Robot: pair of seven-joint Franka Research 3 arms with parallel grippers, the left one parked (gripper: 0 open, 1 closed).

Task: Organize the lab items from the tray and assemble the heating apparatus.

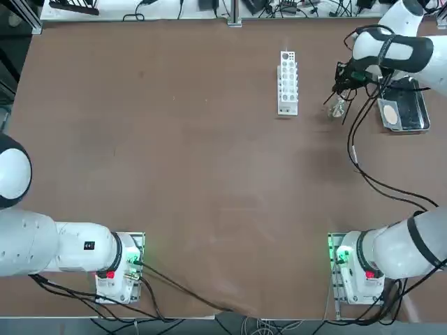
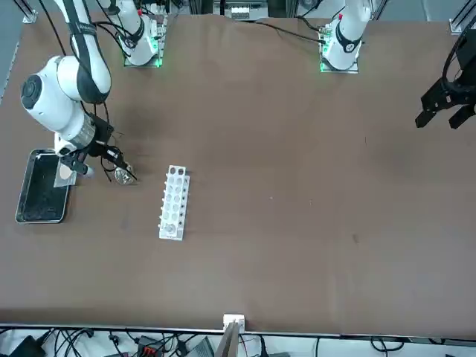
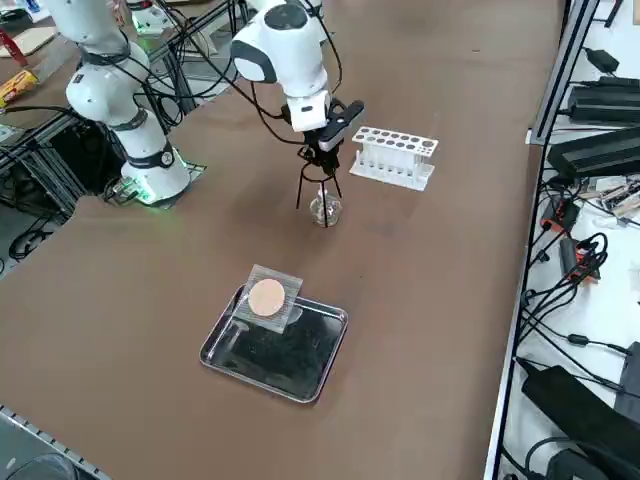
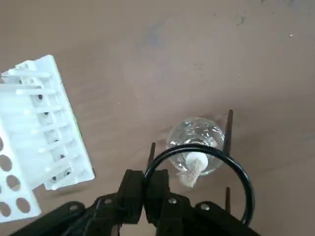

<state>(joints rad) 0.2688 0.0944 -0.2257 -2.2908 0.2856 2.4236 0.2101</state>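
Above clear round burner [image 4: 196, 132] | right jaws [image 4: 143, 189] | pinched closed on thin black ring tripod [image 4: 248, 189]

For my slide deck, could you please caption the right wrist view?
Right gripper holding the ring tripod by its rim, near the burner, with the rack nearby.

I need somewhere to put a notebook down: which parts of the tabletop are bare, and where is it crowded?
Bare: the wide stretch from the white rack towards the parked arm, and the patch between rack and tray on the far side from the arms' bases.
Crowded: around the burner, under the tripod gripped by the right hand.
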